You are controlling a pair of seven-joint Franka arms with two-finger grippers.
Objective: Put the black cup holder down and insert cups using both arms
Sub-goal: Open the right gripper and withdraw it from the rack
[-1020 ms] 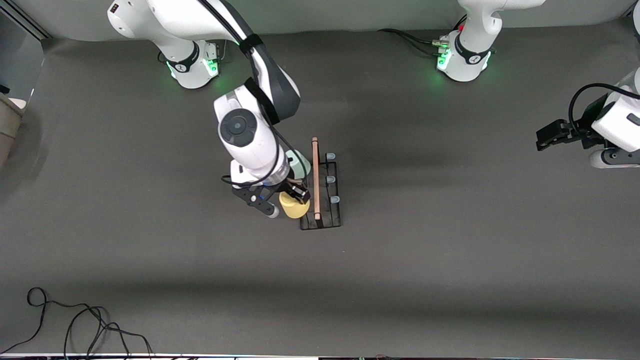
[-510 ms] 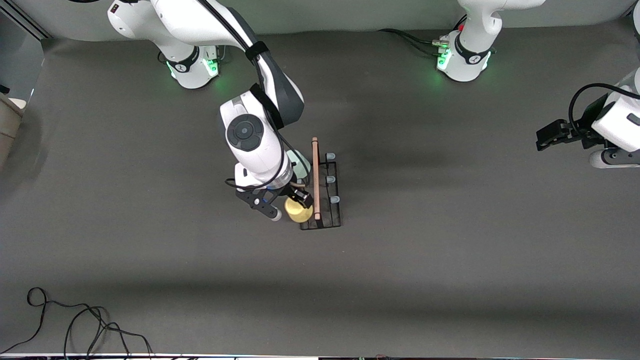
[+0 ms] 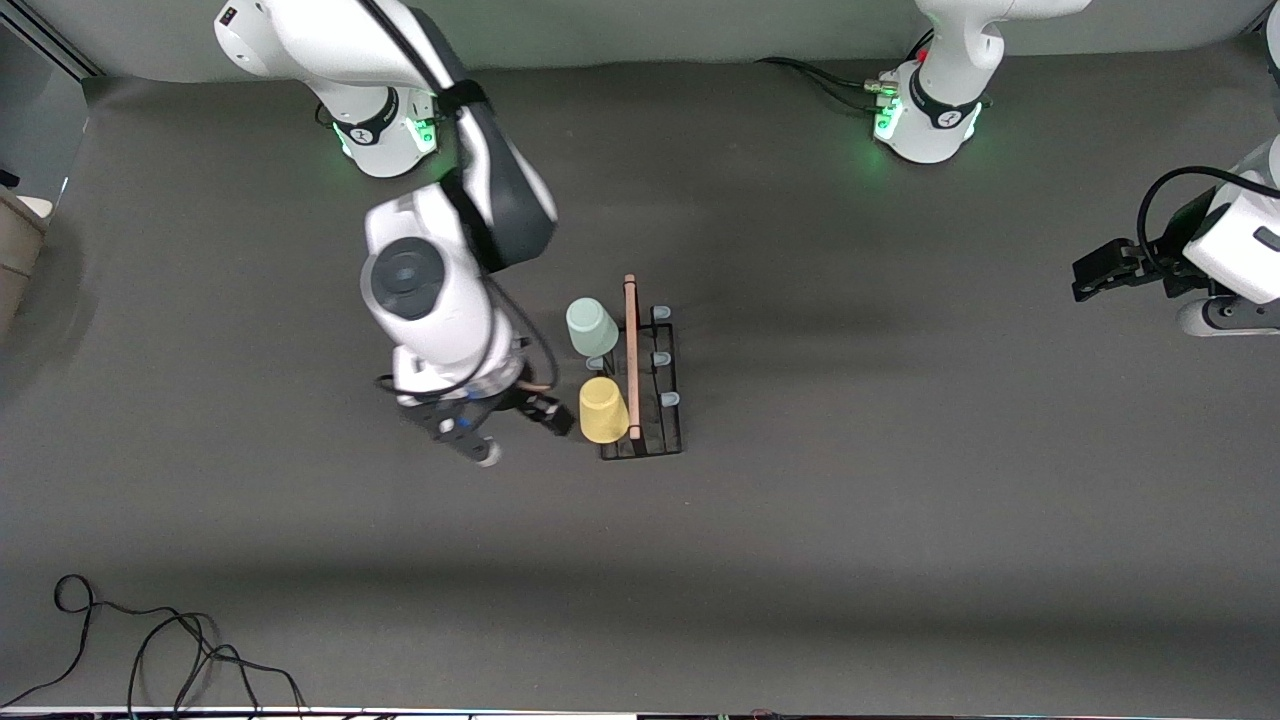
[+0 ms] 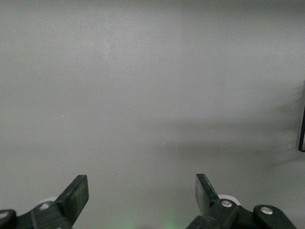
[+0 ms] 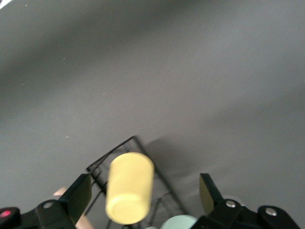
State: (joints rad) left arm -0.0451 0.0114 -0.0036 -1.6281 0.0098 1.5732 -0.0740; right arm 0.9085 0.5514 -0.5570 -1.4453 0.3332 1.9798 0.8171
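Note:
The black cup holder (image 3: 668, 430) stands mid-table, its wooden handle (image 3: 630, 350) along the top. The yellow cup (image 3: 603, 409) sits upside down on a peg at the rack's end nearer the front camera. The pale green cup (image 3: 591, 326) sits upside down on a peg farther from that camera. No light blue cup is in view. My right gripper (image 3: 520, 432) is open and empty beside the yellow cup, toward the right arm's end. Its wrist view shows the gripper (image 5: 144, 186) open, with the yellow cup (image 5: 128, 193), green cup (image 5: 178, 223) and rack (image 5: 102, 162). My left gripper (image 3: 1100, 270) waits open (image 4: 142, 183) at the left arm's end.
Three bare pegs (image 3: 660, 357) stand on the rack's side toward the left arm, and one bare peg (image 3: 597, 362) between the two cups. A black cable (image 3: 150, 650) lies at the table's near corner by the right arm's end. Grey mat (image 3: 900, 500) surrounds the rack.
My right gripper let go of the yellow cup, which stays on its peg, and drew away from the rack toward the right arm's end. The left arm has not moved.

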